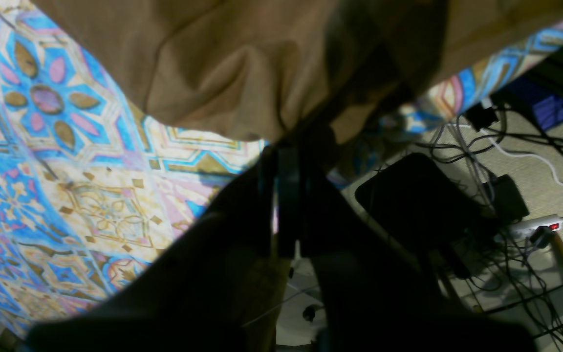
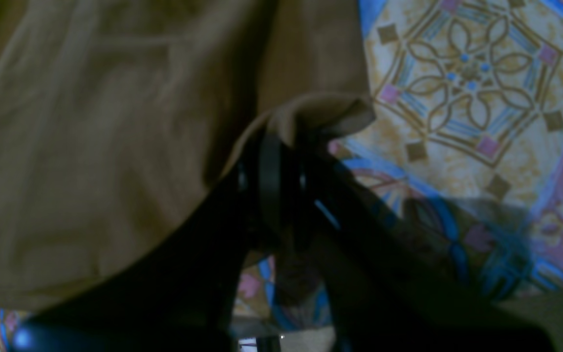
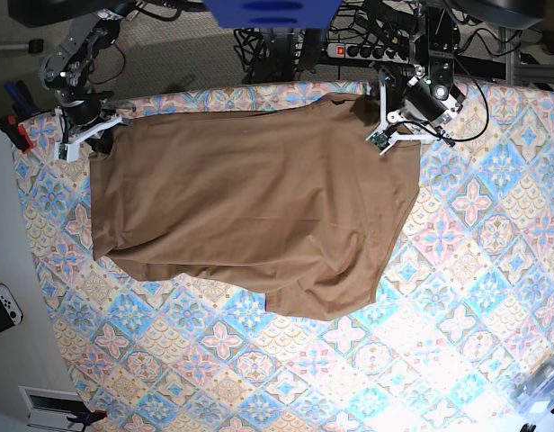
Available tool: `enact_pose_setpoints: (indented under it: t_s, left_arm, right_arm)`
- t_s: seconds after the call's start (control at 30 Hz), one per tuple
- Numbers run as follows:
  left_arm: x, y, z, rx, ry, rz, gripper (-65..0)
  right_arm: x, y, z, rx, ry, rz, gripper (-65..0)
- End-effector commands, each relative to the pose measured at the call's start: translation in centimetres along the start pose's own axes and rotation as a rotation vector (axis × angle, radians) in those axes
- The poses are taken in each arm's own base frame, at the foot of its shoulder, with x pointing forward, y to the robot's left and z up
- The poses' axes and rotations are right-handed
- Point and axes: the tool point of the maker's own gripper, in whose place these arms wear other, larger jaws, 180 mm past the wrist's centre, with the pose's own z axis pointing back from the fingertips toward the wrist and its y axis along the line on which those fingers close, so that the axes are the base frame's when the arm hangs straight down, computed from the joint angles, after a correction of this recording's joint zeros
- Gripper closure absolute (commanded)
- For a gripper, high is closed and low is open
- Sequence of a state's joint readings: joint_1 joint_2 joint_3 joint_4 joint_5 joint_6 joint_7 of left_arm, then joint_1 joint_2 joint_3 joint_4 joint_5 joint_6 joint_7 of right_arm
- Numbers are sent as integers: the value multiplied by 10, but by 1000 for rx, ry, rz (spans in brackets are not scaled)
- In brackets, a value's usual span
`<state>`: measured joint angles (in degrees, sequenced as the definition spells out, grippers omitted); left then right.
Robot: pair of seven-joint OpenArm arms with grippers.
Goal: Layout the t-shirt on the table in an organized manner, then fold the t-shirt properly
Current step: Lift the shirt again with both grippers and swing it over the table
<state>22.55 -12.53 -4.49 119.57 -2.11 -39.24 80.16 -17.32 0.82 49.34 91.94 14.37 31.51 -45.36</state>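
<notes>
The tan-brown t-shirt (image 3: 250,207) lies spread across the patterned table (image 3: 457,297), rumpled along its near edge. My left gripper (image 3: 382,117) is at the shirt's far right corner. In the left wrist view this gripper (image 1: 286,146) has its dark jaws pressed together on a hanging fold of the t-shirt (image 1: 223,73). My right gripper (image 3: 99,135) is at the far left corner. The right wrist view shows it (image 2: 274,137) shut on a bunched edge of the t-shirt (image 2: 91,146), with the table (image 2: 472,83) beside it.
The table's far edge runs just behind both grippers. Beyond it the floor holds tangled cables, a power strip (image 1: 535,225) and a black box (image 1: 418,195). A white controller (image 3: 3,306) lies off the table's left side, a clear plastic item (image 3: 542,387) at the near right corner.
</notes>
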Motion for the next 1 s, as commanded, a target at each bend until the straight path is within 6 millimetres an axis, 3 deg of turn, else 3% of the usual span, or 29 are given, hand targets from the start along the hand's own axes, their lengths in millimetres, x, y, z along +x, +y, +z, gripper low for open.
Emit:
enact_pose_setpoints:
  t_s: [0.0,0.13,0.33,0.5,0.6,0.63,0.77,0.87,0.97]
  left_arm:
    - [0,3,1,11,-3,4,0]
    - [1,5,2,16,-5,3,0]
    - [5,8,4,25,-18,7,0]
    - [37,36,14,92,-98,19,0]
    - [56,54,22,136,-145,24,0]
    - [63,61,26,153,-163,25,0]
    - [103,96,50,237,-269,38,0]
    - [147,137,87,340,-391,53,0]
    - [184,177,124,422,-483,65,0]
  right_arm:
    - [15,-3,4,-4,-47,15,0]
    - [7,-5,7,-8,-29,16,0]
    - [34,-21,25,-73,-107,38,0]
    - [54,-17,33,-80,-149,82,0]
    - [46,-18,34,-86,-89,91,0]
    - [52,-19,33,-89,-88,100,0]
    - [105,-20,24,-95,-147,133,0]
    - [149,-25,23,-112,-182,164,0]
    - [209,-10,21,-94,-231,241,0]
